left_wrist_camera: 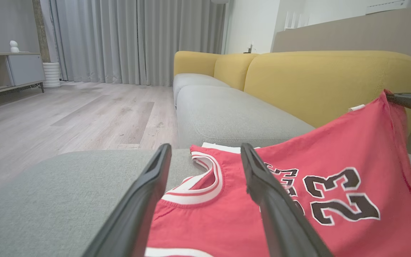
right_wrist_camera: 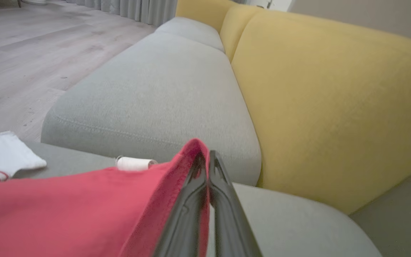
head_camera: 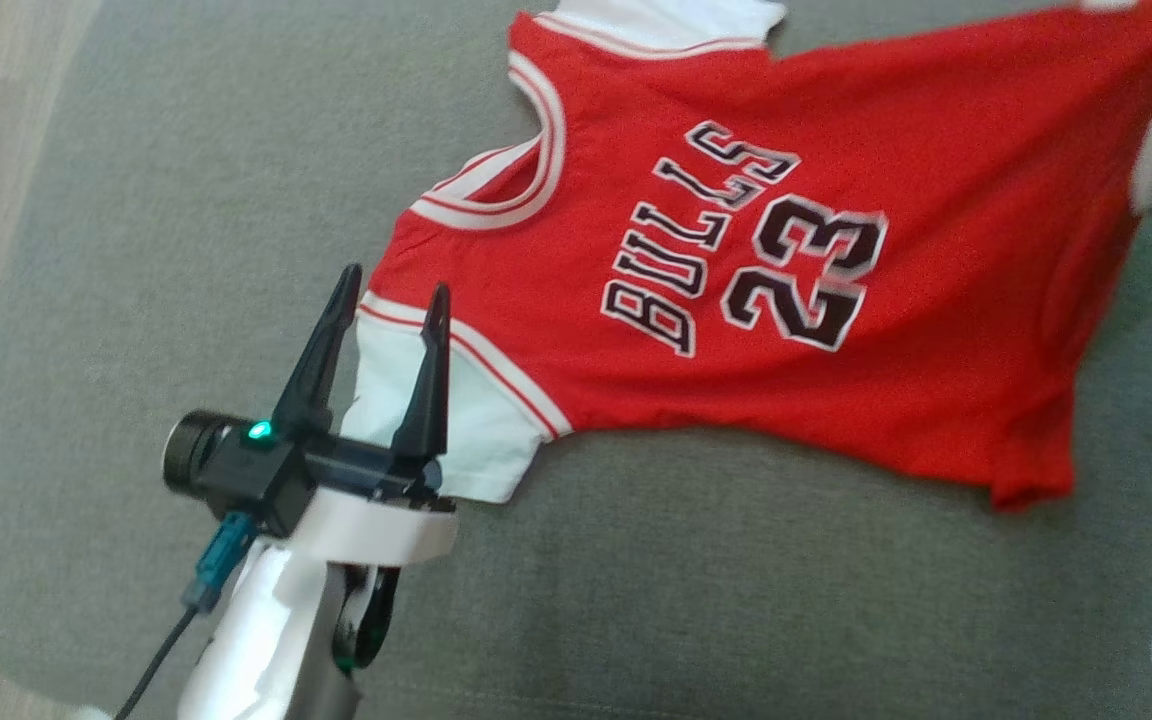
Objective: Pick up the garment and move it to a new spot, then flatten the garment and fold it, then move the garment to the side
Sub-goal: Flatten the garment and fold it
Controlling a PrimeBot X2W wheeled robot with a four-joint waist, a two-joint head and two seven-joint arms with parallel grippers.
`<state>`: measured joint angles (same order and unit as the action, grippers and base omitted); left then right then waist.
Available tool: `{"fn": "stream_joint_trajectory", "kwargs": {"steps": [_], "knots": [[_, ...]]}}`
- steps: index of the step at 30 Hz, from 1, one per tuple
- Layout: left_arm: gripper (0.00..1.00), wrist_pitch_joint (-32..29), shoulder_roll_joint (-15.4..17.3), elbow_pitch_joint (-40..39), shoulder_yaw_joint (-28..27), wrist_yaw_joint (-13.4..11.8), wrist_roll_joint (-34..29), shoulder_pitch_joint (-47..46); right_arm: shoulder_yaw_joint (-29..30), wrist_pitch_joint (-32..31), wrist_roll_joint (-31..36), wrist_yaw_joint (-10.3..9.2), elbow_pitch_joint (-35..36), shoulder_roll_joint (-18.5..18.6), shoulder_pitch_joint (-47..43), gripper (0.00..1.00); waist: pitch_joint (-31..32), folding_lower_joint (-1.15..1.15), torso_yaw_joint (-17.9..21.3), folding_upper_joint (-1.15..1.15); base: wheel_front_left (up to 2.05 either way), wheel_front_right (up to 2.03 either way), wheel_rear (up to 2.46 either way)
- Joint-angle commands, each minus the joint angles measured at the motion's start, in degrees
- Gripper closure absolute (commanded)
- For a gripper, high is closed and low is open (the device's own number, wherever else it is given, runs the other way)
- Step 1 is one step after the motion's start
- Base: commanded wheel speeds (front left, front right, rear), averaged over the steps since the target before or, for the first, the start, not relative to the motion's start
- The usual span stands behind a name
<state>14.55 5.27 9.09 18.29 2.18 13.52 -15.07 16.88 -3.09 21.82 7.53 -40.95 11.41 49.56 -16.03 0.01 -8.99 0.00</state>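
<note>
Cushion of grey sofa fabric (head_camera: 636, 600) lies beneath both my grippers. Red Bulls basketball jersey with white sleeves (head_camera: 836, 300) spreads across it from one gripper to the other. My right gripper (right_wrist_camera: 207, 157) is clamped on its raised hem corner; my left gripper (head_camera: 395, 282) stands wide over a white sleeve.

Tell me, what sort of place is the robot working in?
Most likely a home living room: a sofa with grey seats and yellow backrests, floor-length grey curtains, and a pale wood-look floor with a low cabinet.
</note>
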Motion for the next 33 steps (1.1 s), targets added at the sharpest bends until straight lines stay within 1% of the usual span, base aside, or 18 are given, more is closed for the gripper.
{"fn": "stream_joint_trajectory", "kwargs": {"steps": [1, 4, 6, 7, 8, 12, 15, 18, 19, 23, 28, 31, 32, 33], "knots": [[0.00, 0.4, 0.1, -1.9, -2.1, 0.3, -0.5, -2.6, -1.7, -0.3, 0.5, -0.04, 1.2, 1.2, 3.9, 1.00, -1.3, -0.01, -1.5, 0.00, 0.00, 0.00, 0.00], [0.00, 0.4, -0.5, -1.7, -1.8, 0.6, -0.5, -3.5, -2.5, -0.1, 2.4, -0.04, -1.6, 4.8, 8.5, 1.00, -2.1, -0.01, -3.1, 0.00, 0.00, 0.00, 0.00], [0.00, 0.4, -0.9, -1.5, -1.5, 0.9, -0.4, -3.9, -2.2, 0.4, 3.7, -0.04, -3.7, 6.4, 11.1, 1.00, -2.4, -0.01, -4.1, 0.00, 0.00, 0.00, 0.00], [0.00, 0.4, -1.1, -1.4, -1.5, 0.9, -0.4, -4.1, -2.1, 1.0, 4.4, -0.04, -4.7, 7.0, 12.2, 0.38, -2.5, -0.01, -4.5, 0.00, 0.00, 0.00, 0.00], [0.00, 0.4, -1.2, -1.3, -1.4, 1.0, -0.4, -4.2, -1.7, 1.3, 5.1, -0.04, -5.8, 7.4, 13.1, 0.00, -2.6, -0.01, -4.8, 0.00, 0.00, 0.00, 0.00], [0.00, 0.4, -1.7, -0.9, -1.5, 1.1, -0.4, -4.3, -0.6, 2.8, 7.3, -0.04, -10.1, 7.7, 15.2, 0.00, -2.0, -0.01, -5.7, 0.00, 0.00, 0.00, 0.00], [0.00, 0.4, -1.8, -0.7, -2.1, 1.0, -0.5, -4.0, 0.3, 4.8, 8.7, -0.04, -12.3, 7.0, 15.2, 0.00, -1.0, -0.01, -5.3, 0.00, 0.00, 0.00, 0.00], [0.00, 0.4, -1.8, -0.4, -3.1, 0.9, -0.9, -3.4, 2.4, 7.6, 9.1, -0.04, -13.2, 4.9, 13.9, 0.00, 0.5, -0.01, -4.0, 0.00, 0.00, 0.00, 0.00], [0.00, 0.4, -1.8, -0.4, -3.1, 0.9, -0.9, -3.4, 2.4, 7.6, 9.1, -0.04, -13.2, 4.9, 13.9, 0.00, 0.5, -0.01, -4.0, 0.00, 0.00, 0.00, 0.00], [0.00, 0.4, -1.4, -0.4, -4.6, 0.8, -1.4, -2.4, 3.9, 12.9, 8.9, -0.04, -13.5, 0.5, 11.4, 0.00, 2.7, -0.01, -1.5, 0.00, 0.00, 0.00, 0.00], [0.00, 0.4, -0.9, -0.4, -6.4, 0.5, -1.9, -0.6, 4.7, 17.3, 4.4, -0.04, -12.5, -6.2, 7.1, 0.00, 5.8, -0.01, 2.3, 0.00, 0.00, 0.00, 0.00], [0.00, 0.4, -0.7, -0.3, -7.2, 0.4, -2.1, 0.7, 3.3, 18.0, -0.5, -0.04, -10.0, -8.1, 2.6, 0.00, 7.3, -0.01, 4.4, 0.00, 0.00, 0.00, 0.00], [0.00, 0.4, -0.6, -0.2, -7.4, 0.5, -2.1, 1.2, 2.2, 18.0, -2.7, -0.04, -8.2, -8.4, 0.7, 0.00, 7.8, -0.01, 5.0, 0.00, 0.00, 0.00, 0.00], [0.00, 0.4, -0.6, -0.1, -7.5, 0.5, -2.2, 1.7, 0.2, 18.0, -6.5, -0.04, -6.4, -8.4, -1.4, 0.00, 8.2, -0.01, 5.5, 0.00, 0.00, 0.00, 0.00]]}}
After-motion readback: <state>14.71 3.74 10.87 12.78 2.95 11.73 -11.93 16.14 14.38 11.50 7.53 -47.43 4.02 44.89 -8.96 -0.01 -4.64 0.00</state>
